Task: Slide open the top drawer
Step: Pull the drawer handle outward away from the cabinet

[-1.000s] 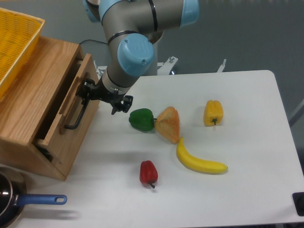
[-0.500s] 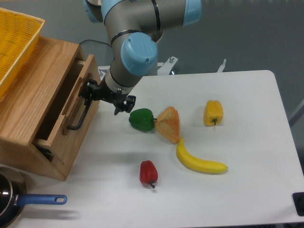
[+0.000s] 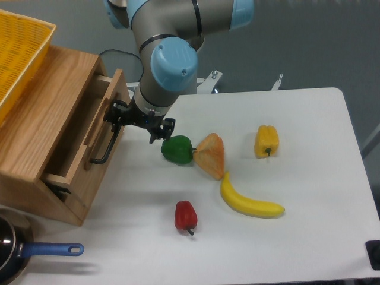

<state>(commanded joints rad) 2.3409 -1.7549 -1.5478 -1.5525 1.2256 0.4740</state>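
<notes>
The top drawer [image 3: 101, 127] of the light oak cabinet [image 3: 35, 136] stands partly pulled out toward the right, showing its inside. Its thin black bar handle [image 3: 108, 145] runs along the front panel. My gripper [image 3: 117, 114] sits at the upper end of the handle, and its black fingers are wide open at the bar. The arm's grey and blue wrist [image 3: 166, 71] reaches down from above.
A yellow basket [image 3: 18, 53] rests on the cabinet top. On the white table lie a green pepper [image 3: 177, 149], an orange wedge [image 3: 211, 155], a yellow pepper [image 3: 266, 141], a banana [image 3: 249, 202] and a red pepper [image 3: 186, 217]. A blue-handled pan [image 3: 24, 252] sits front left.
The gripper has moved right while on the handle, and the top drawer has slid further out of the cabinet.
</notes>
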